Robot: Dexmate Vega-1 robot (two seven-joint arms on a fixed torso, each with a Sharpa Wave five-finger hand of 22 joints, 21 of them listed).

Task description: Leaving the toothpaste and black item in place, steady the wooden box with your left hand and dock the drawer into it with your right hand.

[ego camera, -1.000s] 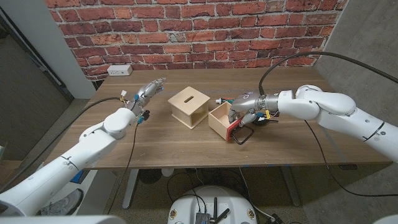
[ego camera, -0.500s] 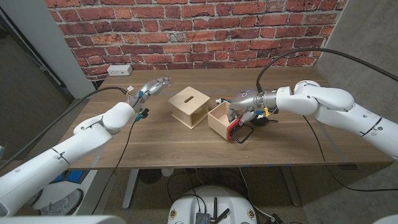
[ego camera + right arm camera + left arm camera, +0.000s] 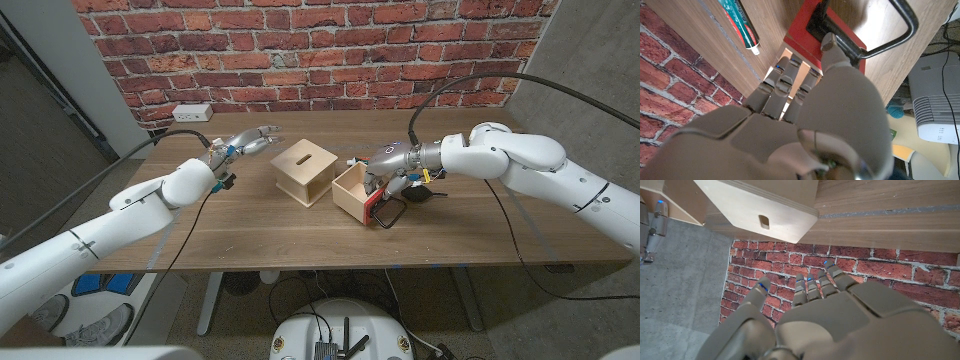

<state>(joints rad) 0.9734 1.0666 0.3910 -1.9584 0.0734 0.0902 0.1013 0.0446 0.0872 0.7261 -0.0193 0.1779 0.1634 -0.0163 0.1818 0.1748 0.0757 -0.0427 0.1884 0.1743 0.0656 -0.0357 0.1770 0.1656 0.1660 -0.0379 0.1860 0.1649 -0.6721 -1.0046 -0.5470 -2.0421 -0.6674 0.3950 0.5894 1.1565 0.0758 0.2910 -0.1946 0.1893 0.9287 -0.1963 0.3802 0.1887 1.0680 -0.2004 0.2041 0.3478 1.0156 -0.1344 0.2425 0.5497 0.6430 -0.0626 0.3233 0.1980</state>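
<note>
The wooden box [image 3: 303, 170] with a slot in its lid stands mid-table, also seen in the left wrist view [image 3: 760, 205]. My left hand [image 3: 245, 143] hovers to its left with fingers spread [image 3: 810, 305], holding nothing and apart from the box. The open drawer [image 3: 352, 190] sits just right of the box, its red front [image 3: 375, 208] and black handle [image 3: 392, 216] facing the near edge. My right hand [image 3: 388, 172] grips the drawer: fingers over its rim, thumb on the red front [image 3: 825, 35]. The toothpaste [image 3: 746, 25] lies behind the drawer. The black item [image 3: 425, 193] is partly hidden by my right wrist.
A white power outlet [image 3: 192, 113] sits at the table's far left corner by the brick wall. Cables trail from both arms over the table. Bare wood lies in front of the box and drawer, up to the near edge [image 3: 300, 268].
My left hand has reached forward and to the right, closer to the box. The right hand keeps its grip and the drawer has edged slightly toward the box.
</note>
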